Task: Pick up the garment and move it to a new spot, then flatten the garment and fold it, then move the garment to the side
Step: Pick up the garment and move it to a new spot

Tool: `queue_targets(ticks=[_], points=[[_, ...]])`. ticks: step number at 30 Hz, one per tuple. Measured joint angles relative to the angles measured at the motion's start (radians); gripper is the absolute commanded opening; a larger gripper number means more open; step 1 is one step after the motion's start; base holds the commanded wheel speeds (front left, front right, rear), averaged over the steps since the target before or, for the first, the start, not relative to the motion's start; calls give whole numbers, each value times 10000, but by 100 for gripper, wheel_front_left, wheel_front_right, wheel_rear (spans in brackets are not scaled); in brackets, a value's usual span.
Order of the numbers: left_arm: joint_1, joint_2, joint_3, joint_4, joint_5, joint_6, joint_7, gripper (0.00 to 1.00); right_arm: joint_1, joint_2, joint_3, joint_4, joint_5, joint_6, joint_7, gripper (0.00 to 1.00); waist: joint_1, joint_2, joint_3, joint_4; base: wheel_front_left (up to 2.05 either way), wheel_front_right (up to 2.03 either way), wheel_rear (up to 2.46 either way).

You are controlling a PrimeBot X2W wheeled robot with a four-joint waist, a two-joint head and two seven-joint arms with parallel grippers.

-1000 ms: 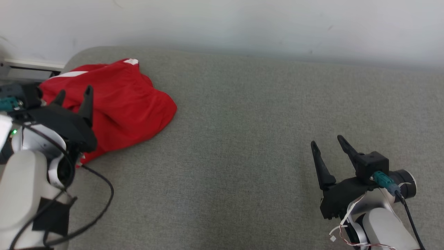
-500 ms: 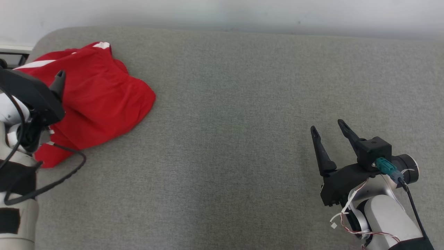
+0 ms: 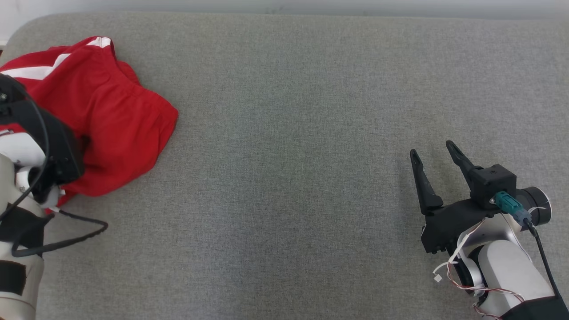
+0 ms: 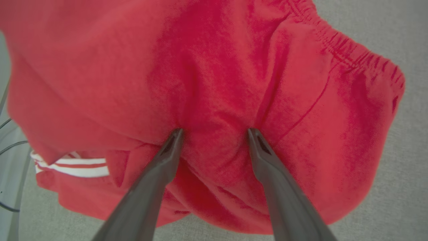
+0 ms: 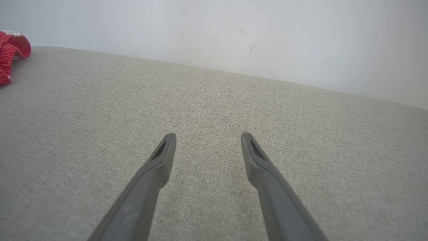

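- currently the red garment (image 3: 111, 115) lies crumpled at the far left corner of the grey cushion (image 3: 289, 155), with white stripes (image 3: 26, 72) along its far edge.
- left gripper (image 4: 215, 132): fingers spread apart, both tips pressed into the cloth, a bulge of fabric between them; not clamped on it.
- right gripper (image 3: 431, 149): fingers spread apart, nothing between them, over bare cushion at the near right, well apart from the garment.
- pale wall (image 5: 234, 33) runs behind the cushion.
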Motion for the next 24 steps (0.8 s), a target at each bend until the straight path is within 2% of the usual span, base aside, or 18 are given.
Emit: queue_targets(ticks=[2,3,4,10,16,24], points=[[1,-6,-207,213,102,-13,182,100,-7,-6,-2,0,0,0,0,100,0,-1,68,-19,0,0,0],[0,-10,-249,313,105,-84,249,68,-17,-8,2,6,0,0,2,100,0,0,93,-26,0,0,0],[-2,-12,-272,401,107,-81,267,2,-38,-8,6,17,0,0,2,100,0,-1,106,-36,0,0,0],[-500,-109,-504,669,351,-174,364,0,-165,-84,-54,84,-2,-2,-2,100,-1,0,48,17,0,0,0],[-1190,-134,-650,577,437,-255,-222,0,-174,0,-21,360,0,-8,-21,100,-1,0,-186,90,0,0,0],[-1859,-1012,-888,-247,178,-355,-1446,0,-163,305,107,794,36,2,-186,100,-2,-1,-767,82,0,0,0]])
